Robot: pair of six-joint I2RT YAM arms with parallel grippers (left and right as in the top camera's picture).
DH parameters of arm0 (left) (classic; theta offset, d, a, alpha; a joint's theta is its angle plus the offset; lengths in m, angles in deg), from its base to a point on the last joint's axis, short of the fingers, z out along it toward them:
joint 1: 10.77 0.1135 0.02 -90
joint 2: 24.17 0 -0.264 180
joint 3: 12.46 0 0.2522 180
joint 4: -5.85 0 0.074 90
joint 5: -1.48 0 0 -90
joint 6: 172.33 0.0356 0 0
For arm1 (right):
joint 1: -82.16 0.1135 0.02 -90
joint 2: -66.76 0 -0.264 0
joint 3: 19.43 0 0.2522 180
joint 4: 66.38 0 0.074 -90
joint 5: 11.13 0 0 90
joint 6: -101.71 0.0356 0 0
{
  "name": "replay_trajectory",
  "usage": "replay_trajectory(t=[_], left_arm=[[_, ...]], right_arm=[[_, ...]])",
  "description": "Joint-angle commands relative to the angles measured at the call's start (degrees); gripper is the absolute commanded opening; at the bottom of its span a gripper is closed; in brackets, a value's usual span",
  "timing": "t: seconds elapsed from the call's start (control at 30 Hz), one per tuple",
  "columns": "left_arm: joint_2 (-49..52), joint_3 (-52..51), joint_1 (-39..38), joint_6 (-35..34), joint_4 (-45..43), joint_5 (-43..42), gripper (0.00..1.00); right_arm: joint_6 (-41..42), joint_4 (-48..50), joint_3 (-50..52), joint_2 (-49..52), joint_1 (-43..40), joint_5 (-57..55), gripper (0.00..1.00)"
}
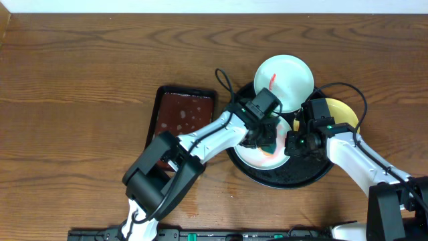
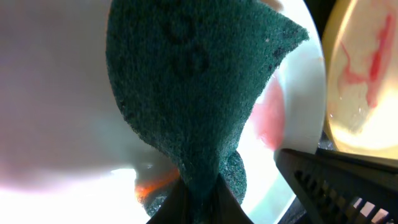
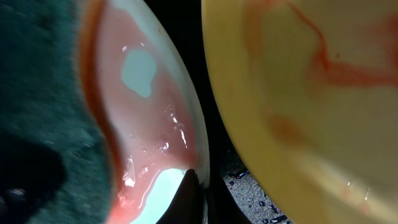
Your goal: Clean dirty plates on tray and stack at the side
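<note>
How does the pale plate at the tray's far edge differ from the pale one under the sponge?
The far plate carries one narrow red streak; the near plate is wet, its red spread into a pink film. The far plate lies uncovered; the near plate has the sponge on it. Both are pale and round.

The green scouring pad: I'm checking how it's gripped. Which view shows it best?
Left wrist: the pad fills the frame, pinched at the bottom by the left gripper, against the pale plate. Right wrist catches only a blurred edge; overhead, that gripper mostly hides it.
</note>
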Motion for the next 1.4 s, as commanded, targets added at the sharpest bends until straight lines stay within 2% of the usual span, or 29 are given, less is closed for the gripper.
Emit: replay_trajectory(t=[0.0,0.2,0.4,0.6,0.83,1.07,1.27,1.37], left_arm=[[2.49,-0.22,-1.46,-0.22,-0.20,-2.69,0.08],[3.08,-0.20,-0.52,3.26,3.80,-0.76,0.08],[2.25,1.16,3.19,3.21,17.90,9.22,0.08],[1.01,7.89,6.27,3.21,30.05,20.24,0.08],[-1.75,13.31,6.58,3.23,35.08,21.09,0.07],[-12.09,13.35,8.35,5.66,36.87,21.90,0.07],[-20.70,12.81,14.75,5.84,43.52,30.51,0.08],[-22.40,10.29,20.15,6.10,44.65,30.05,0.08]], right_arm=[[-2.43,-1.09,0.94,0.66,0.31,-1.18,0.01],[-2.43,-1.09,0.94,0.66,0.31,-1.16,0.01],[-2.45,-1.14,0.94,0.66,0.31,-1.18,0.01],[-2.84,-1.09,0.94,0.66,0.35,-1.18,0.01],[-2.82,-0.98,0.94,0.66,0.35,-1.18,0.01],[-2.86,-0.92,0.44,0.63,0.35,-1.18,0.01],[-3.21,-3.82,-3.34,-1.29,0.35,-0.96,0.01],[-4.15,-6.60,-6.23,-3.54,0.37,-1.70,0.01]])
